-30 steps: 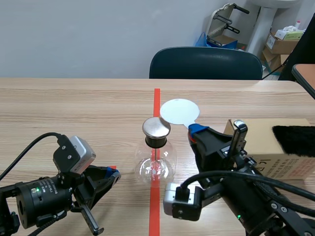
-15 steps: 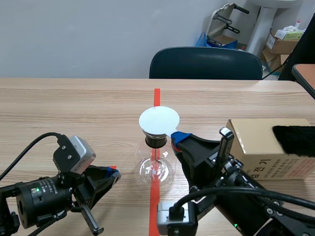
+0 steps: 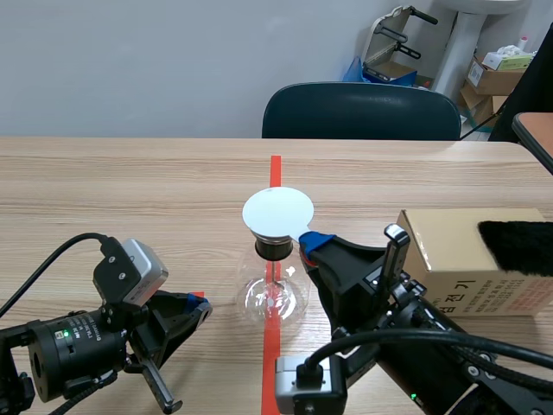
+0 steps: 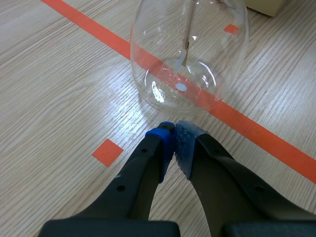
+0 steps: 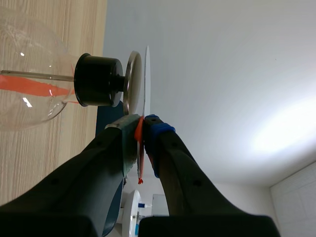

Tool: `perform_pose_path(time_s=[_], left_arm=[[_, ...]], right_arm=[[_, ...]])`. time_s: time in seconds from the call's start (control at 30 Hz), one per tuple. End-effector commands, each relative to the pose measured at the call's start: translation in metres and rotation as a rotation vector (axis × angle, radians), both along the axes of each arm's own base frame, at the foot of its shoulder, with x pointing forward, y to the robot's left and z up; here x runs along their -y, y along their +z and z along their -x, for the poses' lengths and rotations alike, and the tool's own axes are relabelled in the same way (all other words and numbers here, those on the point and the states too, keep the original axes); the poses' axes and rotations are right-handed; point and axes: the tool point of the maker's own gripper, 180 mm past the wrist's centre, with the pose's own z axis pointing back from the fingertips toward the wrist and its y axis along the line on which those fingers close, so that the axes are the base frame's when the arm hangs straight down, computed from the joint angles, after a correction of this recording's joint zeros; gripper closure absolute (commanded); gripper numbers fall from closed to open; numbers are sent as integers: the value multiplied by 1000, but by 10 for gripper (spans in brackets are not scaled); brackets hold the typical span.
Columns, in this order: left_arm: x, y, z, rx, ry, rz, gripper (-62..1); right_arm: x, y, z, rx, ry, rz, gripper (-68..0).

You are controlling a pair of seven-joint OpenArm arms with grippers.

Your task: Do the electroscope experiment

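Observation:
The electroscope is a clear glass flask (image 3: 273, 296) with a black stopper (image 3: 272, 249), standing on the red tape line at the table's middle. A white disc (image 3: 277, 213) hovers just over its metal top plate (image 5: 130, 81), held by its handle in my right gripper (image 3: 313, 244), which is shut on it. In the right wrist view the disc (image 5: 146, 79) is edge-on, close beside the plate. My left gripper (image 4: 174, 136) rests low on the table with its fingers shut on nothing, its tips just short of the flask (image 4: 190, 54).
A cardboard box (image 3: 471, 259) with a black furry cloth (image 3: 517, 245) on it sits at the right. A dark chair (image 3: 361, 112) stands beyond the table's far edge.
My right arm swung left, carrying the white disc from right of the flask to directly over its top plate. Over the last half second it hardly shifted. The left arm stayed still.

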Motion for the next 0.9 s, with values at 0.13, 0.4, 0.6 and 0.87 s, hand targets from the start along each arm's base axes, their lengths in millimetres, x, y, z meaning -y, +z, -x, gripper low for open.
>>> perform_pose_path(time_s=[0.13, 0.4, 0.6, 0.87], left_arm=[[5, 6, -2, 13, -5, 23, -15], [5, 6, -2, 13, -5, 23, -15], [5, 6, -2, 13, -5, 23, -15], [5, 6, -2, 13, -4, 23, -15]], right_arm=[[2, 10, -5, 40, 3, -4, -9], [5, 10, -7, 41, -20, -5, -9], [22, 12, -20, 48, -139, -13, -9], [61, 16, -40, 64, -387, -28, -9]])
